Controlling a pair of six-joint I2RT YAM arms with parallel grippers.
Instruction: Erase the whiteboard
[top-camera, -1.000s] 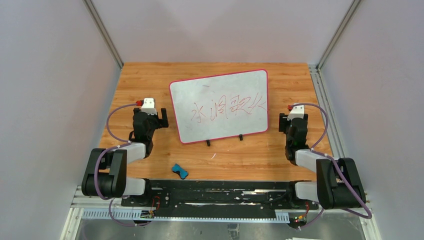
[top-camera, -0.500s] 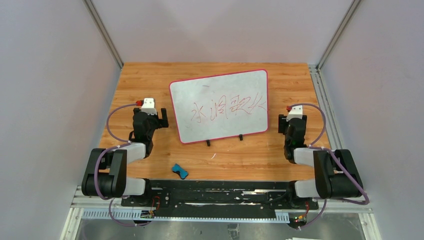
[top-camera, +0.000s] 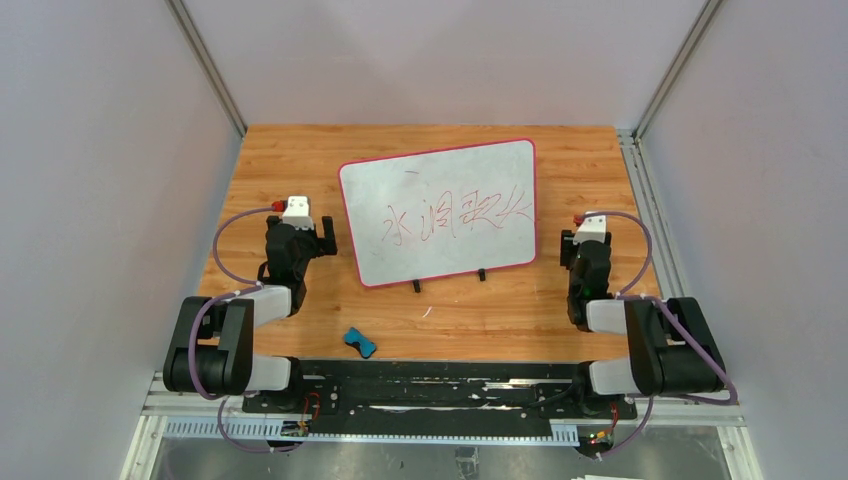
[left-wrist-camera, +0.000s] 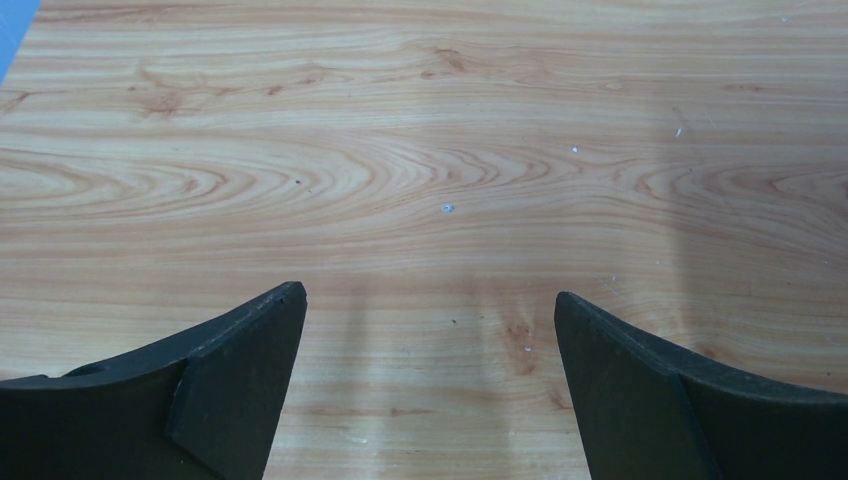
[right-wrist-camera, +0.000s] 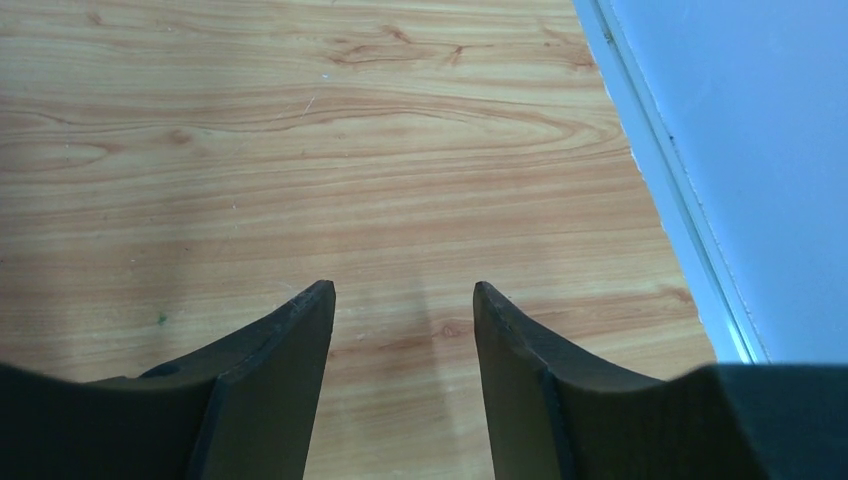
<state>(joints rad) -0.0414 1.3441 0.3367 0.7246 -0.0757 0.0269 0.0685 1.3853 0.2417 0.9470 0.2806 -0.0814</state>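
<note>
The whiteboard (top-camera: 440, 210), white with a pink-red rim, two black feet and red scribbles across its middle, lies in the centre of the wooden table. A small blue bow-shaped eraser (top-camera: 360, 342) lies near the front edge, left of centre. My left gripper (top-camera: 318, 236) sits just left of the board, open and empty; in the left wrist view the left gripper (left-wrist-camera: 430, 295) has only bare wood between its jaws. My right gripper (top-camera: 578, 240) sits right of the board, open and empty, and also shows in the right wrist view (right-wrist-camera: 403, 288).
Grey walls enclose the table (top-camera: 300, 160) on three sides. A metal rail (right-wrist-camera: 665, 190) runs along the table's right edge, close to my right gripper. A black mounting bar (top-camera: 440, 385) spans the front between the arm bases.
The right arm has shifted slightly, its gripper drifting a little right and toward the front. The left arm, the board and the eraser have not moved.
</note>
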